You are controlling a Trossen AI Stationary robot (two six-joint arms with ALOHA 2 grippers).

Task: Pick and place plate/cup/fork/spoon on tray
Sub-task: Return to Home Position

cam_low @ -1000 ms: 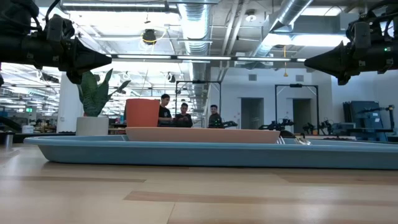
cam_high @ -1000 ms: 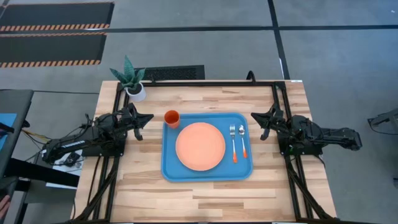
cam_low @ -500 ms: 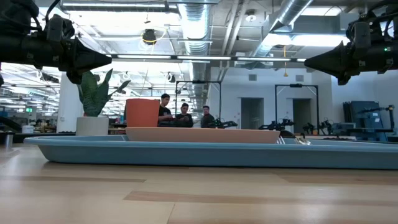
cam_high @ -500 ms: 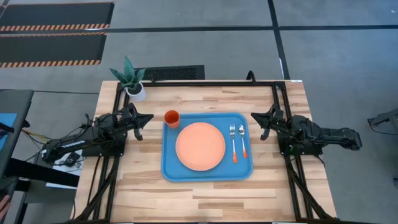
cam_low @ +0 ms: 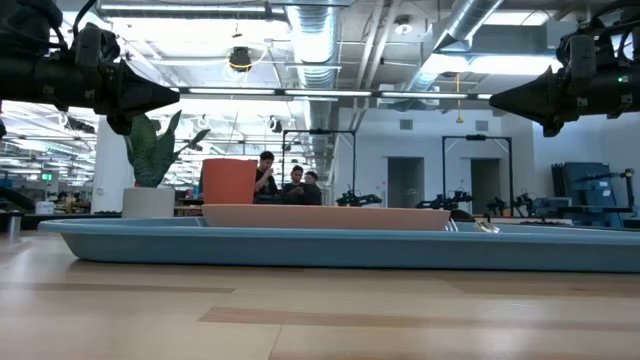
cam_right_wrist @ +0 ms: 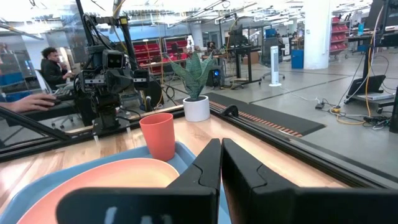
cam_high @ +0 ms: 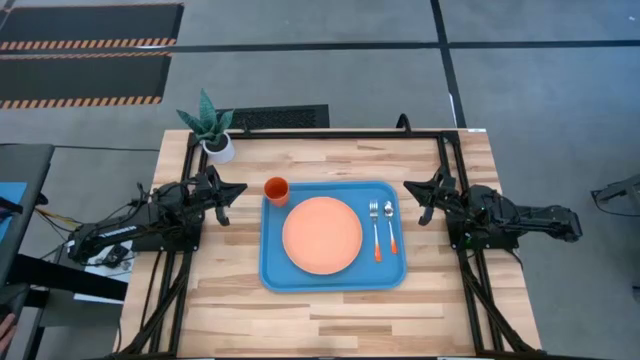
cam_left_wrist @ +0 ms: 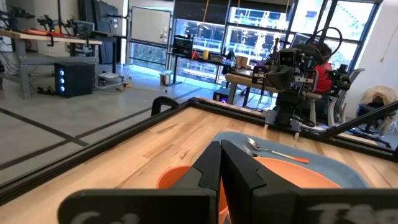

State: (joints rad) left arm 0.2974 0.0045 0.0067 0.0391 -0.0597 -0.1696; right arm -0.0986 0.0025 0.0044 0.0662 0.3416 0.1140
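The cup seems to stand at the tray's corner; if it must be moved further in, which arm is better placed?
Left. The cup stands at the tray's far left corner, close to the left gripper. The right gripper waits beyond the tray's opposite side, past the fork and spoon.

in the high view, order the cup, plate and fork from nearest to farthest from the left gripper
From the left gripper, at the tray's left:
1. The cup, on the tray's back-left corner, right beside it.
2. The plate, mid-tray.
3. The fork, on the tray's right side, by the spoon.
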